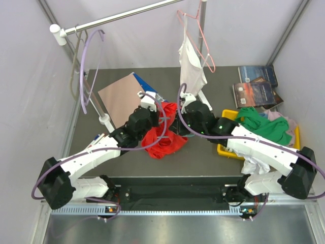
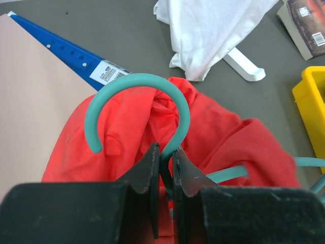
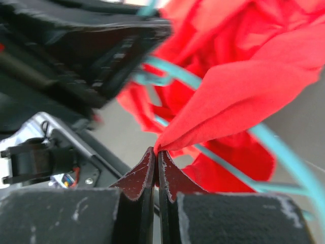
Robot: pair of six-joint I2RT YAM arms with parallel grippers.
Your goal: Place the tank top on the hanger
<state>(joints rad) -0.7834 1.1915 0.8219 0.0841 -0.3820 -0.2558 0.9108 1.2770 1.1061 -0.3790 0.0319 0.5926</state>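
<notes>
Centrally, left gripper point(image 2: 166, 152) clamps the hanger point(image 2: 133, 80) neck, right gripper point(image 3: 156, 152) pinches the red top point(image 3: 238, 96) bunched over it, white top point(image 2: 213, 30) upper centre, bin point(image 2: 311, 101) right.

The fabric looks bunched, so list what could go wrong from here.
1. The right gripper pinches only a thin fold of the tank top; a pull may slip it free.
2. The left gripper clamps the hanger just below its hook, so the hanger could twist as fabric drags.

It looks like a robot lab. A left arm point(image 1: 91, 158) and a right arm point(image 1: 264, 150) are bolted to a gray desk point(image 1: 203, 161), with plain white walls point(image 1: 30, 76) around it and a metal rail point(image 1: 122, 17).
</notes>
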